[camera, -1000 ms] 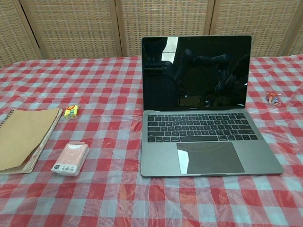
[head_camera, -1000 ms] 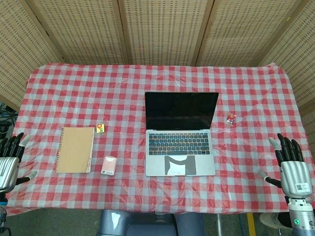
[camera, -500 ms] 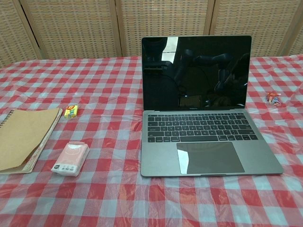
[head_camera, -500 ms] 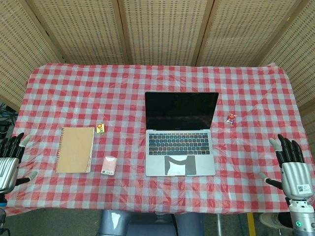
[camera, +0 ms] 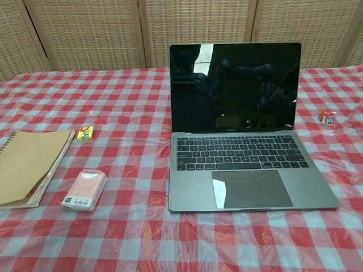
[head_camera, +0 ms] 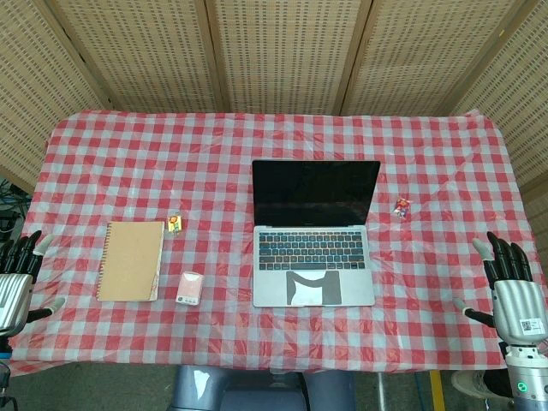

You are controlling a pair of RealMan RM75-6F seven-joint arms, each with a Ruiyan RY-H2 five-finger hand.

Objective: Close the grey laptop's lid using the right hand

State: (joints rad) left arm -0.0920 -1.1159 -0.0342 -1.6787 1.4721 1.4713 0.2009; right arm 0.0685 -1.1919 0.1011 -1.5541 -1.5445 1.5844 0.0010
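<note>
My left hand [head_camera: 17,278] is cut by the frame edge; my right hand [head_camera: 512,287] sits over the table's front right corner. Both have fingers spread, holding nothing. The grey laptop [head_camera: 313,233] stands mid-table on the checked cloth [head_camera: 214,163], lid upright, screen dark, well apart from both hands.

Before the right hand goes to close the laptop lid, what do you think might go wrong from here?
The right hand sits at the table's edge, far from the laptop, so its path may brush the small candy lying right of the screen. The lid stands upright; pushing it low or off-centre might slide the laptop on the loose checked cloth instead of folding it.
</note>
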